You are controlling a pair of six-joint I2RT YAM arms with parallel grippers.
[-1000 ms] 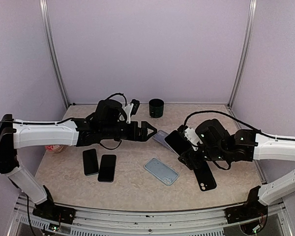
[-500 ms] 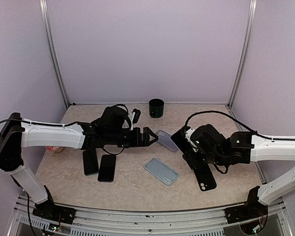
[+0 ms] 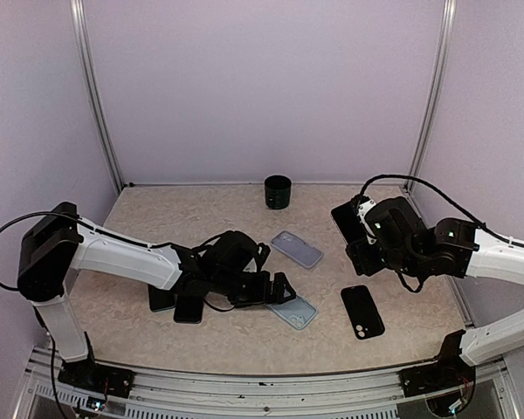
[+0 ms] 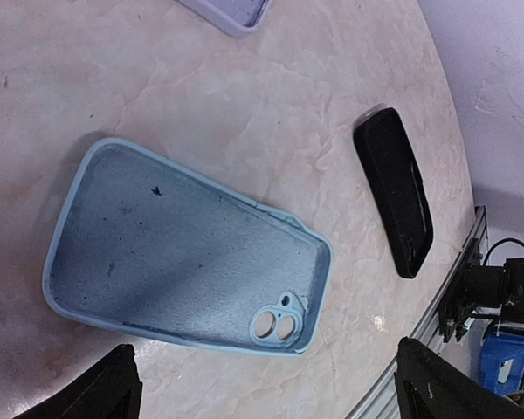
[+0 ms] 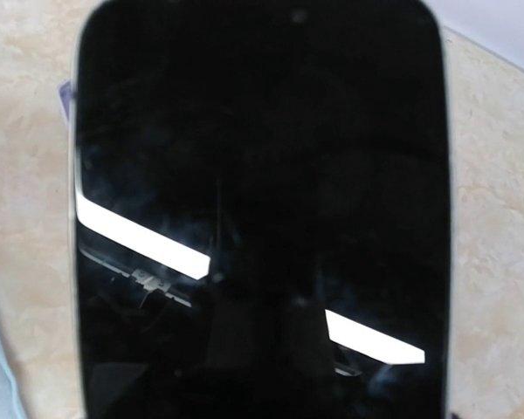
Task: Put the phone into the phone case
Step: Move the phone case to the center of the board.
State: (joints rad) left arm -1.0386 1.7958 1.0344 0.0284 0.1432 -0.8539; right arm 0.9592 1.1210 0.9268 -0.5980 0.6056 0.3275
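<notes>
Far left of table: two dark phones [image 3: 176, 301] lie flat, partly under L arm; leave them.
Left gripper [image 3: 282, 291]: jaws wide, nothing in them, low over blue case.
Blue case [image 4: 183, 262]: flat on table, open side up, camera hole at end nearer R arm. Prob. soft w/ bendy rim; pin one end, don't squash walls.
Lilac case [image 3: 297, 249], black case [image 3: 362, 312]: flat, apart from it.
Phone [image 5: 258, 218]: off table at right, clamped in right gripper [image 3: 354, 237]. Prob. stiff, slick glass, fragile; you want hold on long edges.
</notes>
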